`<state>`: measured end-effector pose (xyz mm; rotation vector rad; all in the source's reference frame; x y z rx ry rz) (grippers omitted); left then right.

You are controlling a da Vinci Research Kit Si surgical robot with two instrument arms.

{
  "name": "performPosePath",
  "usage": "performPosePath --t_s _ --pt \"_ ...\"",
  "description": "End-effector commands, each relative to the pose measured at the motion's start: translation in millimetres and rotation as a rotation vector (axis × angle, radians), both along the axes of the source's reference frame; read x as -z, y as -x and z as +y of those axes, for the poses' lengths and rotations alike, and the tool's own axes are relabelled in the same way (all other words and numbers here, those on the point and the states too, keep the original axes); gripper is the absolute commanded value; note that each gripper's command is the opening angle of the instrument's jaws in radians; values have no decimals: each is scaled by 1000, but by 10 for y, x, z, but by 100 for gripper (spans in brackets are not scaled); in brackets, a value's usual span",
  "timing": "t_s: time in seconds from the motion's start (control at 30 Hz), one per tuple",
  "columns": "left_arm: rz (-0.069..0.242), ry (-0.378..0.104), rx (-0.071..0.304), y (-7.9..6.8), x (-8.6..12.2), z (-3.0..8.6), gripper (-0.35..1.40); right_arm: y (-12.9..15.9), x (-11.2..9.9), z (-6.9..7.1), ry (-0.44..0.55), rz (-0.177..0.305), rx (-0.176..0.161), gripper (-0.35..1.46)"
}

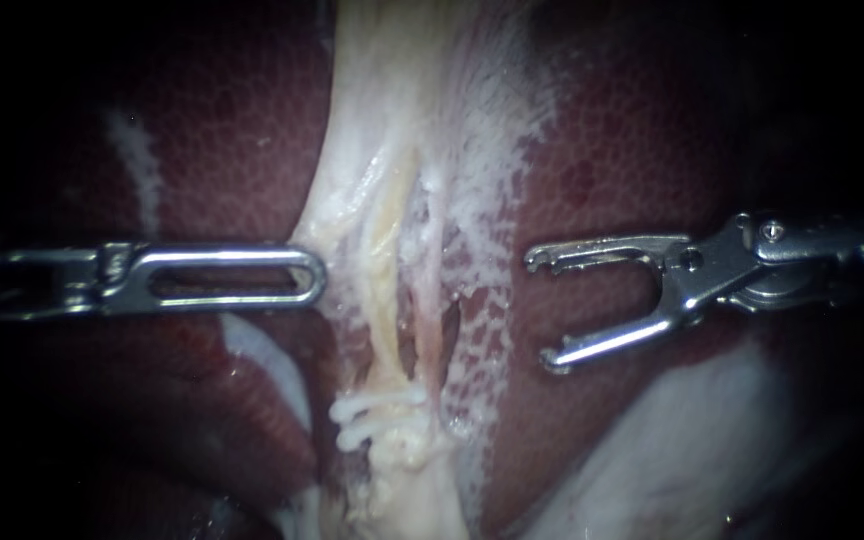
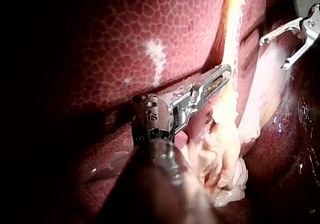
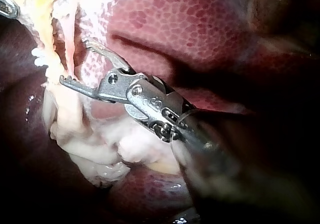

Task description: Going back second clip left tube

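Observation:
Two tubes run down the pale tissue between the liver lobes: a yellowish left tube point(image 1: 384, 300) and a thinner pink right tube point(image 1: 432, 315). Two white clips point(image 1: 380, 415) sit across the left tube low down, one just below the other; one clip point(image 3: 37, 56) also shows in the right wrist view. My right instrument point(image 1: 544, 310) stands to the right of the tubes, over the liver, its forked jaws open and empty point(image 3: 75, 60). My left instrument point(image 1: 314, 276) has its slotted jaws shut on the edge of the pale tissue point(image 2: 225, 75) beside the left tube.
Dark red liver point(image 1: 202, 130) lies on both sides of the pale band. A whitish sheet point(image 1: 692, 430) lies below my right instrument. A lump of pale tissue point(image 3: 100, 154) sits under the right instrument's jaws.

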<state>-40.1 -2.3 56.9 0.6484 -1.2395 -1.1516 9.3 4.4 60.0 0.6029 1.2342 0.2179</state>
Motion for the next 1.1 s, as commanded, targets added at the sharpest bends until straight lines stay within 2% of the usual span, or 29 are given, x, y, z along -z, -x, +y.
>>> performPosePath --t_s 0.03,0.17,0.27,0.67,0.87,1.1 --pt "3 -4 -4 4 -2 -2 -35 0 0 0 5 2 2 60" --pt "8 -3 -18 18 -10 -7 -35 0 1 0 5 2 2 60" --pt "8 -3 -18 23 -12 -6 -35 1 2 0 5 2 2 60" --pt "8 -3 -17 26 -12 -5 -35 1 4 0 4 2 2 60" --pt "1 -10 -19 20 -1 4 -35 1 4 0 4 2 2 60" --pt "-1 -9 -16 21 -1 3 -35 1 4 0 4 2 2 60"
